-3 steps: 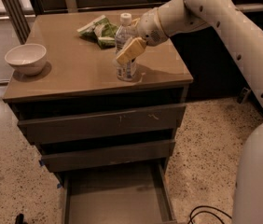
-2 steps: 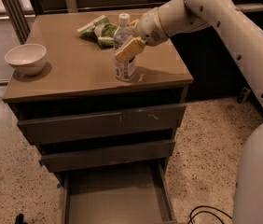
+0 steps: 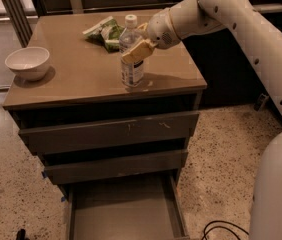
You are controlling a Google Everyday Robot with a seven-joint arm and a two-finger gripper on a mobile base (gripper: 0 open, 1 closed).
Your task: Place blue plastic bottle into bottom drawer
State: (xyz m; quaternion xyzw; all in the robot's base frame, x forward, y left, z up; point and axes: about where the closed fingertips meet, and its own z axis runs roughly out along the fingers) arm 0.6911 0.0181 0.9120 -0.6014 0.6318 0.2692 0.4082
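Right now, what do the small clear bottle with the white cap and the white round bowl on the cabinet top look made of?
The small clear bottle looks like thin plastic: see-through, glossy wall with a printed wrap label. The white round bowl looks like glazed ceramic, possibly melamine: opaque, smooth, soft sheen. The gripper is at the bottle's upper half, above the cabinet top.

A white bowl [image 3: 27, 62] stands upright near the left edge of the counter [image 3: 76, 81]. A green-and-white snack bag [image 3: 104, 33] lies near the back edge, just left of the tool [image 3: 135, 48], well apart from the bowl.
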